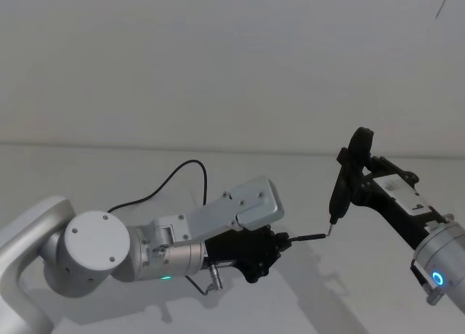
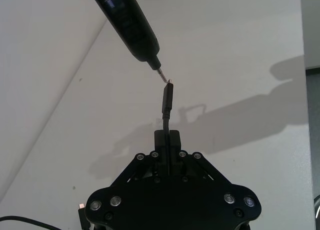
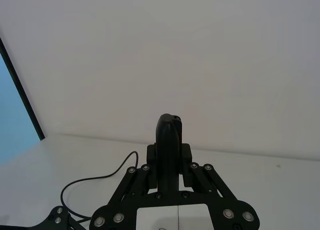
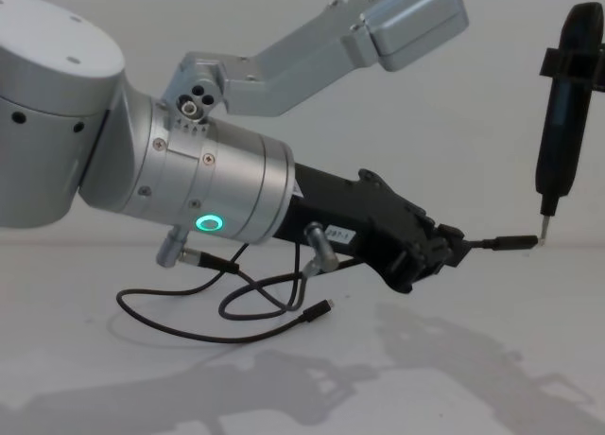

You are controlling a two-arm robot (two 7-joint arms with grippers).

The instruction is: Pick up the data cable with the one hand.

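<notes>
My data cable (image 4: pixel 248 301) is a thin black cord, and my left gripper (image 4: pixel 452 246) has its fingers (image 2: pixel 173 140) clenched on it just behind one slim plug (image 2: pixel 167 97), which sticks out to the right. From the chest, the rest of the cable droops under my left arm and hangs in loose loops above the white surface (image 4: pixel 454 378), ending in a second small plug (image 4: pixel 319 311). The head view instead shows a strand arcing away on the far side of that arm. My right gripper (image 3: pixel 169 155) grips a dark upright tool (image 4: pixel 562 123), its thin metal tip (image 2: pixel 162 75) just at the plug's end. A white label (image 4: pixel 340 234) sits on my left gripper; I cannot read its writing.
</notes>
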